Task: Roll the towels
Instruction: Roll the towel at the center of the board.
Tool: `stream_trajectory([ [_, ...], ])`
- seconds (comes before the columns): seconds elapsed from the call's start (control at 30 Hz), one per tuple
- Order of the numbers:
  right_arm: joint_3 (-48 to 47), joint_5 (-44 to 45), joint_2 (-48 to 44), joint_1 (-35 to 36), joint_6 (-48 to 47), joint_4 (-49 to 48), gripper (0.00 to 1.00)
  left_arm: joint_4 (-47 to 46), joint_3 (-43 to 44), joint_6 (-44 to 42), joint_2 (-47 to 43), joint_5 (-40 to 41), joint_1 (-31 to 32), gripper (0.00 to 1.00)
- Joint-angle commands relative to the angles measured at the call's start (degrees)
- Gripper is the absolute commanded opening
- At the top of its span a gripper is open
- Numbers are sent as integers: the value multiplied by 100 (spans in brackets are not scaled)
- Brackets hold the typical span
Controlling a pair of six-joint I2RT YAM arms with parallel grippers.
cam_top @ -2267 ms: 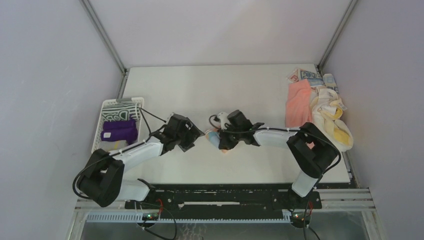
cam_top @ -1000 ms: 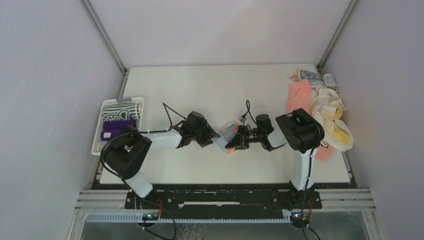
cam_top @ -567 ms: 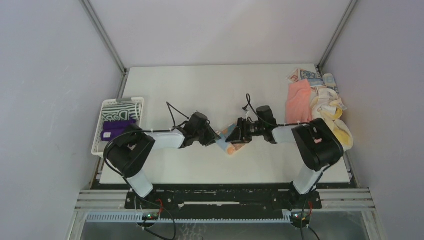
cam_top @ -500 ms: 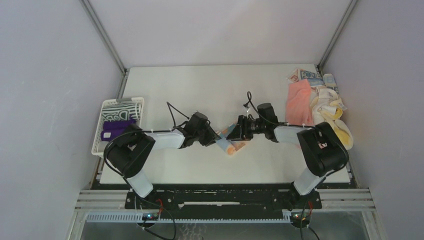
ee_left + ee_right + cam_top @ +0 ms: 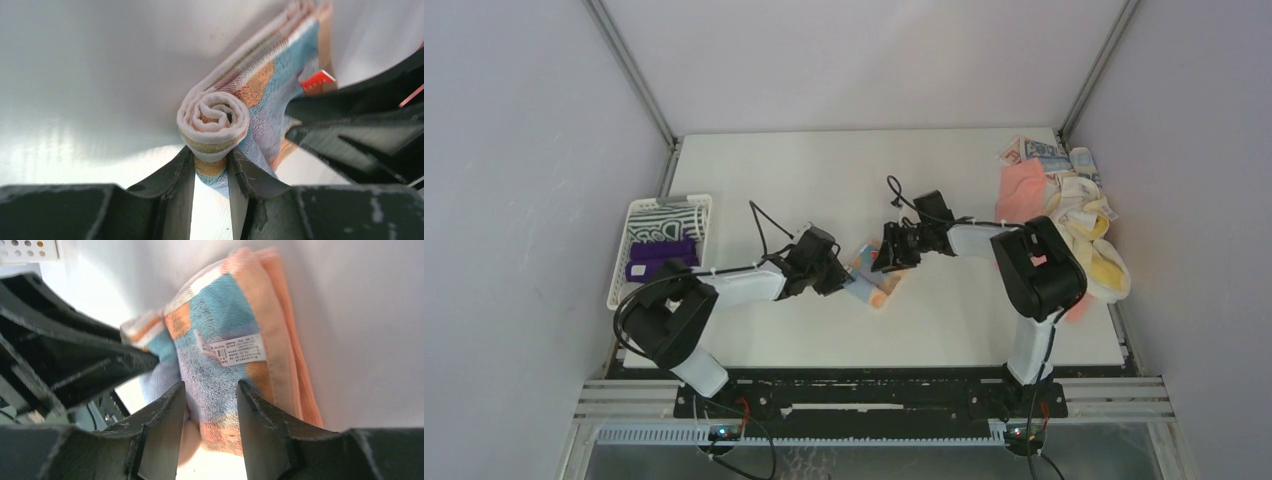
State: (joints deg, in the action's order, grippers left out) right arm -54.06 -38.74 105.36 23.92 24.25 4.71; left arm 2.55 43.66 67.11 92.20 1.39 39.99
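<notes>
Two arms reach in to the middle of the worktop [image 5: 824,180] and meet at one towel. It is the blue and orange towel [image 5: 215,117], and it lies on the worktop between them.

One end of this towel is rolled up tight, like a little snail. The left tool [image 5: 211,160] has that rolled end between its two black fingers. The fingers press on the cloth from both sides, so the left tool has hold of the towel. A small red tag [image 5: 317,80] pokes out of the far end.

The right tool [image 5: 210,390] comes from the other side. Its fingers are partly apart and the flat, folded part of the towel fills the gap between them. I cannot tell if they squeeze it or just sit around it. A white label [image 5: 235,347] shows on the cloth just past the fingers.

At the left edge of the worktop stands a white basket [image 5: 624,250]. A purple towel [image 5: 662,260] and a striped towel [image 5: 669,215] lie in it.

At the far right is a heap of towels: a pink towel [image 5: 1022,195], a yellow towel [image 5: 1089,240] and a blue printed towel [image 5: 1044,152].
</notes>
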Motion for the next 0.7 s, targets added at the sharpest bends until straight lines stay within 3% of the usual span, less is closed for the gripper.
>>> stream_trajectory([
  [0.0,-884,526,685,266,-549,364,43,629,-244,-340,-324,462,-10,33],
  [0.23,-1633,607,838,439,-1086,789,43,844,-266,-438,-360,562,-205,32],
  [0.4,-1138,1128,-419,775,-1689,846,47,1086,53,-439,-162,524,-211,32],
  [0.67,100,2952,-2011,1968,-2726,467,53,1424,324,-499,-37,485,-220,32],
])
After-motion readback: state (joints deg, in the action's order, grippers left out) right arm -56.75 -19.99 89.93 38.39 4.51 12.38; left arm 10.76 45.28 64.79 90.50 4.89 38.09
